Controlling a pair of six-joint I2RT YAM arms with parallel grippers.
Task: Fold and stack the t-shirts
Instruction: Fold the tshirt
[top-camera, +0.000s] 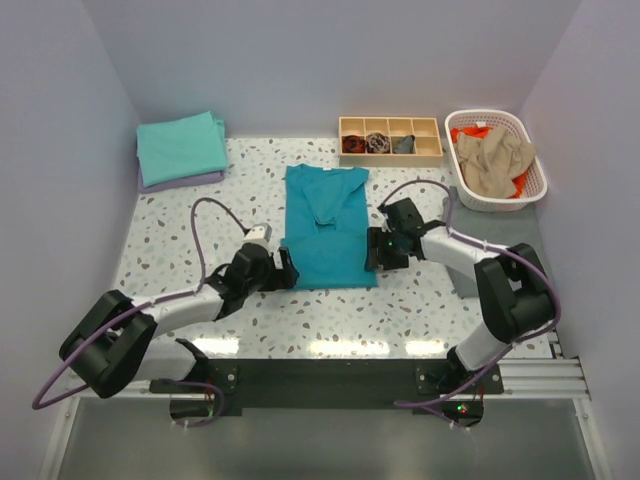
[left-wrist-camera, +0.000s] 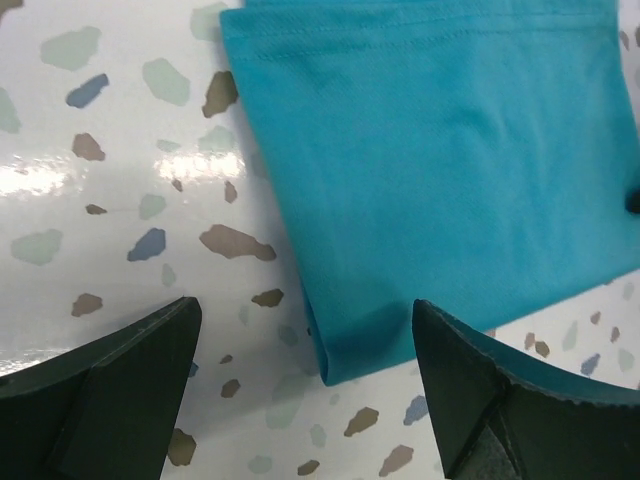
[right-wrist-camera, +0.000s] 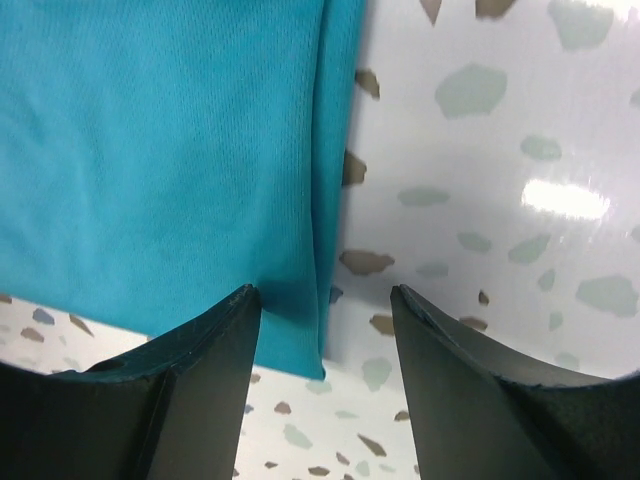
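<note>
At the middle of the table (top-camera: 180, 235), the deep teal t-shirt (top-camera: 327, 225) lies flat as a long narrow panel, collar toward the far side and hem turned up across the middle. It appears to have its sides already turned in, with a first crosswise fold already made. The left gripper (top-camera: 287, 268) sits low at the near left corner, jaws wide, with the corner of the cloth between the fingers but off-centre. The right gripper (top-camera: 374, 250) sits at the near right corner with its jaws apart. The folded side edge runs between them and nothing is clamped.

Principal risk: the edge at the right corner shows more than one layer, and a closure that catches only the upper layer would let the tucked side fall open on lifting. Second, the off-centre corner at the left may slip the pinch or be pushed into a wrinkle by a finger dragging on the table. Third, unequal grips or uneven travel would skew the fold.

A folded aqua-green shirt (top-camera: 180, 147) rests on a lavender shirt (top-camera: 185, 182) at the far left. A tan shirt (top-camera: 492, 158) and an orange shirt (top-camera: 472, 132) wait in the white basket (top-camera: 495, 113) at the far right.
</note>
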